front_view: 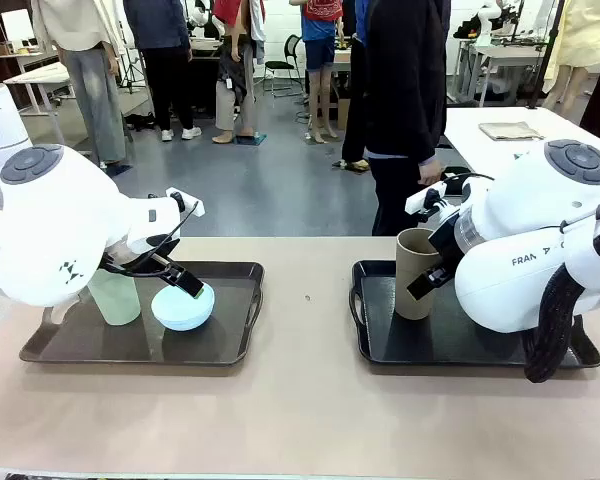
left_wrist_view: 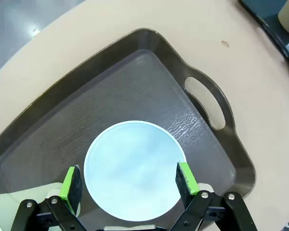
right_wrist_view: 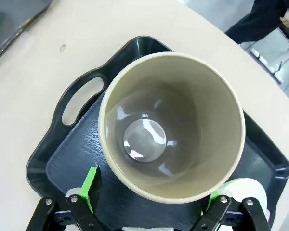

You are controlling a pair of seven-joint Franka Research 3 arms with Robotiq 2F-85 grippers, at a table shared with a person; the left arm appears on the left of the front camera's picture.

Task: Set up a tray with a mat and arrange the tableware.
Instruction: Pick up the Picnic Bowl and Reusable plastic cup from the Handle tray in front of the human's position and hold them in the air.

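The light blue bowl (left_wrist_view: 135, 163) is parked flat in the grey-brown tray (left_wrist_view: 202, 101) on the left side of the desk (front_view: 300, 420), with the pale green tumbler (front_view: 115, 296) stood just beside it. It's judged to be a light, stiff, glossy little thing, so a bit of slip is to be expected and a knock probably wouldn't be taken kindly. It's best taken across the rim at the widest span, with an even squeeze. The left end effector (left_wrist_view: 129, 183) is spread wide and set straddling that rim, one green pad (left_wrist_view: 71, 186) to each side, just outside the edge. No real pinch can be made out, so nothing is reckoned to be carried.

Over in the black tray (right_wrist_view: 53, 163), the taupe tumbler (right_wrist_view: 171, 126) is stood upright. Tall, smooth and tapered, it's likely tippy, so it's better gripped on the wall below the lip. The right end effector (right_wrist_view: 151, 192) is placed around it, fingers down either side, but it is spread wide open, so the tumbler isn't clamped.
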